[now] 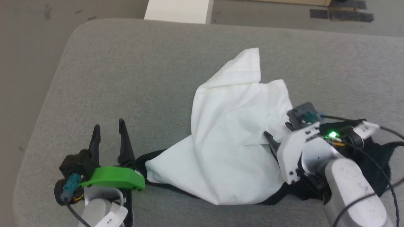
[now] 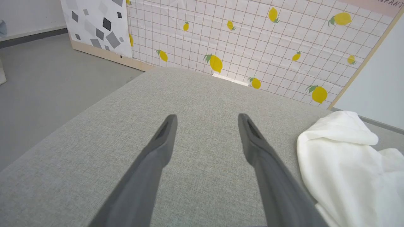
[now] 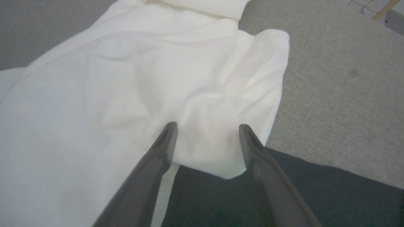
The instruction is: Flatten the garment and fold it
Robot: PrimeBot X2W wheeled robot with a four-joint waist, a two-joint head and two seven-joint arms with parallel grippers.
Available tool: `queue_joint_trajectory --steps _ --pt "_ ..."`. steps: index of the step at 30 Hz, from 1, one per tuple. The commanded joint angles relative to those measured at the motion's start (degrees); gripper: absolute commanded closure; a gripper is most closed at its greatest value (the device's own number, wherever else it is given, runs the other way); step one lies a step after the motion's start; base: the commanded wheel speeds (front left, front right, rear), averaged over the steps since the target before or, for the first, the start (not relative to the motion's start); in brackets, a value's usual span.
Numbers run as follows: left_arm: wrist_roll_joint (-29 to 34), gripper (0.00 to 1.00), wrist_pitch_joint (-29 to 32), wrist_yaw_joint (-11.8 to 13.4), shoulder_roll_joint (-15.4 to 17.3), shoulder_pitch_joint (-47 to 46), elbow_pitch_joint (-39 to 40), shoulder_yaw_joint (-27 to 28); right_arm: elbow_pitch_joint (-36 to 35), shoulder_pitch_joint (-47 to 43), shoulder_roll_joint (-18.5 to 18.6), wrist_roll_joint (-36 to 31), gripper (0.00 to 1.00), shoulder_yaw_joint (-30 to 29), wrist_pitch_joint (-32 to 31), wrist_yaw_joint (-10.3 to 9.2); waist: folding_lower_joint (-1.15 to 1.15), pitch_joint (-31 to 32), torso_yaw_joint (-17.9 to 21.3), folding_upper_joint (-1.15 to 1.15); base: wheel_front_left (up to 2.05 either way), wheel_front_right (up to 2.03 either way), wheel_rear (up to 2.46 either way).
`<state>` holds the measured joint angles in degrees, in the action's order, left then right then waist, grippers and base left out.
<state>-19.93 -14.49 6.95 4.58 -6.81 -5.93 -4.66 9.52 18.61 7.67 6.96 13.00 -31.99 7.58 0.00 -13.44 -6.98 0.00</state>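
**A:** Grey upholstered cushion [image 1: 142,63] with rounded corners, grey floor [image 1: 25,47] around it. Beyond it stand a lemon-print grid panel [image 2: 252,37] and a diamond-pattern board [image 2: 94,25].

**B:** Any writing?

**A:** There's a tag [image 1: 110,217] on the left wrist, too small to read.

**B:** The garment [image 1: 230,138] lies crumpled from the centre toward the near right edge, white bunched over black. Left gripper [image 1: 109,125] is spread wide over bare cushion by the near-left corner. Right gripper [image 3: 207,126] is gaping too, above the white hem.

Under the left gripper [image 2: 207,116] lies a grey fabric cushion [image 2: 202,91]; beyond its tips stands a lemon-print grid panel [image 2: 252,37], with grey floor [image 2: 47,78] to the left.
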Motion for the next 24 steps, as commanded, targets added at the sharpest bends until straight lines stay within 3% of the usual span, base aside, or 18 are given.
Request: queue_joint_trajectory --steps 1,2,3,4,5,9,15,19,24 --pt "0.51 0.0 -0.44 -0.72 -0.48 -1.24 0.23 -0.02 1.08 1.62 0.78 -0.23 0.0 1.27 -1.34 -0.09 0.0 -1.83 -1.84 0.0 0.0 0.0 0.0" --pt "0.89 0.0 -0.47 -0.96 -0.66 -1.62 0.67 0.08 1.8 2.48 1.2 0.2 0.0 2.13 -2.45 -0.09 0.0 -2.11 -2.12 0.0 0.0 0.0 0.0" --pt "1.17 0.0 -0.48 -1.13 -0.81 -1.82 0.99 0.15 2.26 3.15 1.66 0.47 0.27 2.97 -3.23 -0.09 0.0 -2.31 -2.33 0.0 0.0 0.0 0.0" --pt "1.38 0.0 -0.48 -1.35 -0.98 -1.89 1.18 0.19 2.68 3.97 2.32 0.86 0.69 4.02 -3.9 -0.09 0.0 -2.5 -2.54 0.0 0.0 0.0 0.0" --pt "1.58 0.0 -0.49 -1.42 -1.1 -1.94 1.3 0.27 2.85 4.61 2.72 1.32 1.0 4.58 -4.03 -0.09 0.0 -2.62 -2.68 0.0 0.0 0.0 0.0" --pt "1.91 0.0 -0.5 -1.62 -1.47 -2.01 1.65 0.45 3.17 7.36 4.77 2.7 1.0 4.86 -4.05 -0.09 0.0 -3.03 -3.14 0.0 0.0 0.0 0.0" --pt "1.89 0.0 -0.5 -1.95 -1.65 -2.47 1.48 0.07 3.35 13.89 8.38 0.47 1.0 -2.04 -2.08 -0.09 0.0 -3.84 -3.89 0.0 0.0 0.0 0.0" --pt "1.09 0.0 -0.51 -1.86 -1.68 -3.12 1.48 -0.77 5.76 18.69 10.23 -3.06 1.0 -10.51 -1.28 -0.09 0.0 -4.86 -4.45 0.0 0.0 0.0 0.0" --pt "-0.03 0.0 -0.51 -1.4 -1.69 -4.15 1.22 -2.15 9.59 20.88 12.58 -12.14 1.0 -23.62 -1.31 -0.09 0.0 -6.15 -5.54 0.0 0.0 0.0 0.0"
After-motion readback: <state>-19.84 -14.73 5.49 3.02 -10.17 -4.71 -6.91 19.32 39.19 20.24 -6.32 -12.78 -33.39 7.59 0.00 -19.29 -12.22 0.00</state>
